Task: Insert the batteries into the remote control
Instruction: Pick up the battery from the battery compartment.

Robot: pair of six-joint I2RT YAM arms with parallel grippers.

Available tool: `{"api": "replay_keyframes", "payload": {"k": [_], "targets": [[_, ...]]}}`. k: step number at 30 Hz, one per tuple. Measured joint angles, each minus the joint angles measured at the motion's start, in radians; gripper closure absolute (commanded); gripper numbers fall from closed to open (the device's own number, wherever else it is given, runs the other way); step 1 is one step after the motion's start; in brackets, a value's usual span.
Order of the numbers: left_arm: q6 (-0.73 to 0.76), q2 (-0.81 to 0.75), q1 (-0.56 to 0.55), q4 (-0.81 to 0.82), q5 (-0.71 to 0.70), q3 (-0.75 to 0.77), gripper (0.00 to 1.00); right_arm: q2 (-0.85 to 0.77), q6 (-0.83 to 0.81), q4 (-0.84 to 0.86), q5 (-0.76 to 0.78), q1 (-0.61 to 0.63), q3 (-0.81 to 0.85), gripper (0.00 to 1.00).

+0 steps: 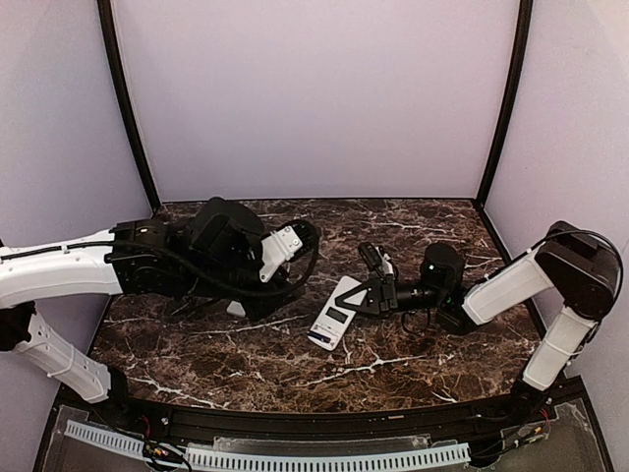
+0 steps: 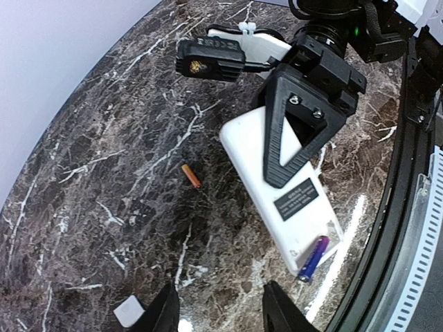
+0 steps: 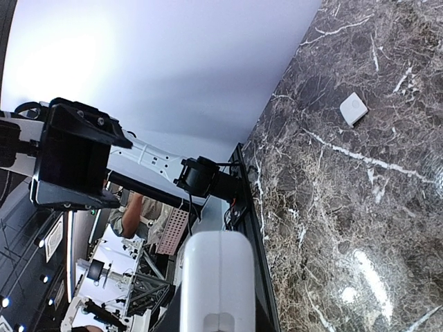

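The remote control (image 2: 259, 166) is held back up above the marble table, its battery bay open at the near end. The dark blue-purple battery (image 2: 313, 258) rests slanted in that bay, its tip past the remote's edge. The orange battery (image 2: 191, 176) lies loose on the table, left of the remote. My right gripper (image 1: 356, 300) is shut on the remote's back and front faces, with one triangular finger (image 2: 297, 131) lying over its back. My left gripper (image 2: 223, 308) hovers open above bare table between the two batteries, with nothing between its fingers.
A small white battery cover (image 2: 128, 311) lies on the table beside my left finger, also seen from the right wrist (image 3: 353, 108). The table's black front rail (image 2: 398, 207) runs in front of the remote. Purple walls enclose the back and sides.
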Motion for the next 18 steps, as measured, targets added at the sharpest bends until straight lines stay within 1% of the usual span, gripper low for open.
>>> {"api": "replay_keyframes", "payload": {"k": [1,2,4,11,18], "targets": [[-0.029,0.0,0.0,0.019,0.013,-0.012,0.66,-0.005,0.0,0.001,0.006,-0.001,-0.001,1.0],[-0.054,0.002,0.0,0.033,0.028,-0.022,0.7,-0.011,0.001,0.0,0.013,-0.002,-0.003,1.0],[-0.105,0.012,0.0,0.06,0.058,-0.035,0.74,-0.023,0.0,-0.006,0.026,-0.004,-0.005,1.0],[-0.218,0.087,0.0,0.113,0.125,-0.035,0.77,-0.073,-0.008,-0.058,0.068,-0.006,-0.005,1.0],[-0.269,0.117,0.0,0.112,0.132,-0.035,0.79,-0.092,-0.008,-0.108,0.097,-0.018,-0.013,1.0]]}}
